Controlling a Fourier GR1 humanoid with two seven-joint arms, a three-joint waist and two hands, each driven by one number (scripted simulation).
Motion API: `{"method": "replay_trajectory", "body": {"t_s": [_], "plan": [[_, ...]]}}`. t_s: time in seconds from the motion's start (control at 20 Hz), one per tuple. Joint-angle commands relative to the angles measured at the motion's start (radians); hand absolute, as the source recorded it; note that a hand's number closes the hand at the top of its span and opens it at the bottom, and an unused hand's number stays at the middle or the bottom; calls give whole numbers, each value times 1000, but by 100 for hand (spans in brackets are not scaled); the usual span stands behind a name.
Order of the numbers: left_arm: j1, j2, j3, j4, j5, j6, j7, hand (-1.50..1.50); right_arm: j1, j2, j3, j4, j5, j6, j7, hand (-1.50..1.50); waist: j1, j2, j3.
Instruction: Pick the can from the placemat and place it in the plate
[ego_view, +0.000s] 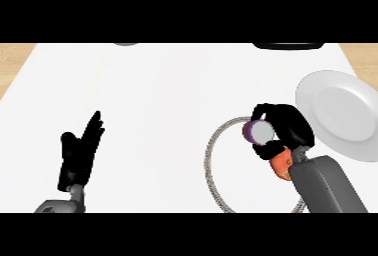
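Black fingers point straight up on the left hand (80, 155), which rests open near the left side of the white counter (162, 100), far from everything else. It holds nothing.

Next comes the placemat (212, 155), a white mat with a grey rope edge. The right hand (284, 127) is over its right part, and its fingers are curled around the can (258, 132). The can looks roughly upright, with its pale round top facing up and its purple side showing at the left. An orange part (280, 165) shows just under the hand.

The white plate (341, 112) is just to the right of that hand, very near. Nothing is in it. I think the can must go right, and the right hand is much nearer.
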Motion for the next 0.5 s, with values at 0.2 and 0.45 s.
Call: {"method": "replay_trajectory", "body": {"t_s": [0.2,0.45], "plan": [[-20,-5,11,-12,-10,-9,34,0,-81,-52,-135,104,22,-158,-73,150,2,0,0],[-8,-15,5,5,-21,1,10,0,-85,-79,-235,-91,-26,-213,-11,150,-13,-4,0]]}}
